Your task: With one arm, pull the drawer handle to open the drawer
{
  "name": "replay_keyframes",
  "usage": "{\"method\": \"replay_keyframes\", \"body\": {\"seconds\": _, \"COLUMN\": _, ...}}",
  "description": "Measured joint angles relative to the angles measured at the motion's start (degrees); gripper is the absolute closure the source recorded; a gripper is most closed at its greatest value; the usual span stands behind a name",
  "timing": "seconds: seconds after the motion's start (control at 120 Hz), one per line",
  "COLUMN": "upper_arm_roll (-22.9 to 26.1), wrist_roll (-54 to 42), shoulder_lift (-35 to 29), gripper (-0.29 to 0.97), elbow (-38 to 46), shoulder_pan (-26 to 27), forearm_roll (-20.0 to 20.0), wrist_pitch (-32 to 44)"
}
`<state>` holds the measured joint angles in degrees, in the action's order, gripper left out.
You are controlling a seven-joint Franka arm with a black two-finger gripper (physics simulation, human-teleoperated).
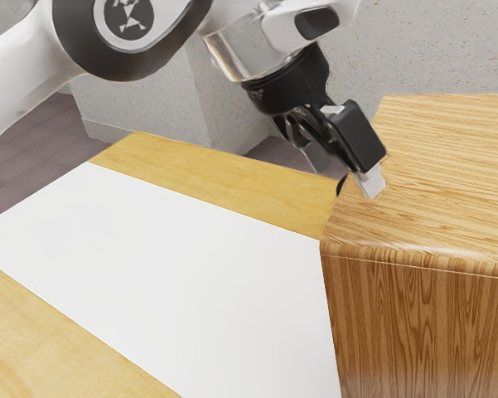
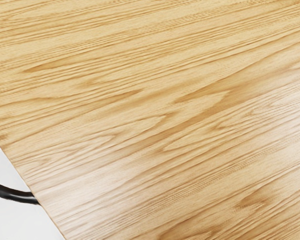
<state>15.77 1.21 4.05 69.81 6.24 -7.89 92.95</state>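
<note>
My black gripper (image 1: 365, 177) hangs at the top front edge of the tall light-oak cabinet (image 1: 431, 265), and that block walls off everything toward the exterior view's right. A thin black curved handle (image 2: 12, 194) juts from its face. Over the flat white mat (image 1: 149, 265) on the wooden table (image 1: 207, 170), I've got open room.

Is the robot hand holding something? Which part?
Nothing, it seems. The gripper hangs over the wooden cabinet's top edge, and the black handle sits apart from it.
</note>
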Motion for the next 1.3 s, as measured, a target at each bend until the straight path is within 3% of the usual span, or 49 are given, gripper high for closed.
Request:
{"method": "replay_keyframes", "body": {"seconds": 0.183, "upper_arm_roll": -1.2, "wrist_roll": 1.0, "shoulder_lift": 1.4, "gripper": 0.00, "elbow": -0.2, "shoulder_pan": -9.1, "forearm_roll": 0.8, "wrist_pitch": 1.7}}
{"method": "replay_keyframes", "body": {"seconds": 0.408, "upper_arm_roll": -1.5, "wrist_roll": 1.9, "shoulder_lift": 1.4, "gripper": 0.00, "elbow": 0.2, "shoulder_pan": -6.9, "forearm_roll": 1.4, "wrist_pitch": 2.8}}
{"method": "replay_keyframes", "body": {"seconds": 1.3, "upper_arm_roll": -3.7, "wrist_roll": 12.0, "shoulder_lift": -3.3, "gripper": 0.00, "elbow": 15.6, "shoulder_pan": -8.2, "forearm_roll": -0.7, "wrist_pitch": 16.4}}
